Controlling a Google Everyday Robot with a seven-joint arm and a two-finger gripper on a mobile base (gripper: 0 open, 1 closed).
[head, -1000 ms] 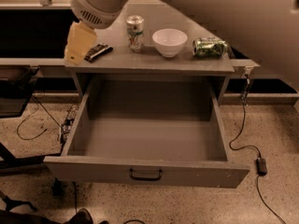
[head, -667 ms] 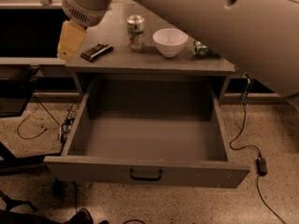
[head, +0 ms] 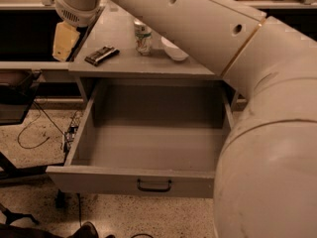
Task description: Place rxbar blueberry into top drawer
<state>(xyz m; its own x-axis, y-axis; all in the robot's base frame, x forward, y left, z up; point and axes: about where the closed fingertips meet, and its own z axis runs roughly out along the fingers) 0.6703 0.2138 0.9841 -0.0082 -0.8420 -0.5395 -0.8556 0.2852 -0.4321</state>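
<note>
1. The top drawer (head: pixel 99 180) stands pulled out, its dark pull handle (head: pixel 154 185) at the centre of the front panel.
2. The rxbar blueberry (head: pixel 101 55) lies flat on the countertop (head: pixel 126 66) above the drawer's back left corner.
3. The gripper (head: pixel 64 41) hangs just left of the bar, beyond the drawer's left side, not touching the bar; whether it is released or clenched cannot be told.
4. A green-and-white can (head: pixel 143 36) stands upright above the drawer's back edge.
</note>
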